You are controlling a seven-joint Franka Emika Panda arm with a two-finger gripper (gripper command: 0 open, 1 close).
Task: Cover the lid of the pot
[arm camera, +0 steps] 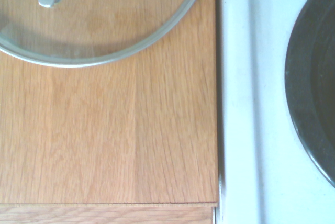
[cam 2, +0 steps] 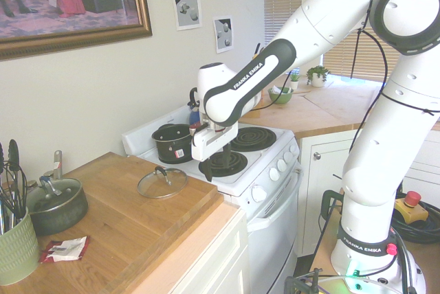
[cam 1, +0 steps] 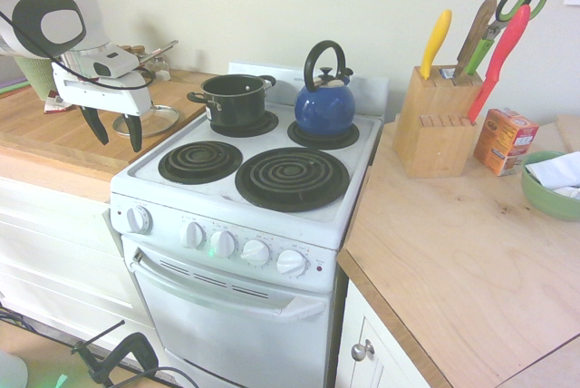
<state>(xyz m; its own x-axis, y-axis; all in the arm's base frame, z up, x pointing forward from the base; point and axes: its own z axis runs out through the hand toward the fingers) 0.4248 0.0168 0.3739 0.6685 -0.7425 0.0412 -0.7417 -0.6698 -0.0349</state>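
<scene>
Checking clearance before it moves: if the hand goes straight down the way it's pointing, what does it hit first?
Probably bare wooden counter beside the stove edge. The hand hangs open, and the glass lid seems just off that line, though depth is unclear.

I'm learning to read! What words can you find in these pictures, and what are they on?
"FRANKA EMIKA": on the white robot arm's dark forearm band.
"FRANKA EMIKA": on the arm's base.
Orange cardboard box beside the wooden knife block: print too small to read.
White stove's round knobs: markings too blurred to read.

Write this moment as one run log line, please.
stage: approach | gripper: open, empty | round clear glass lid: flat on wooden counter | black cylindrical pot: uncovered, back burner
</scene>
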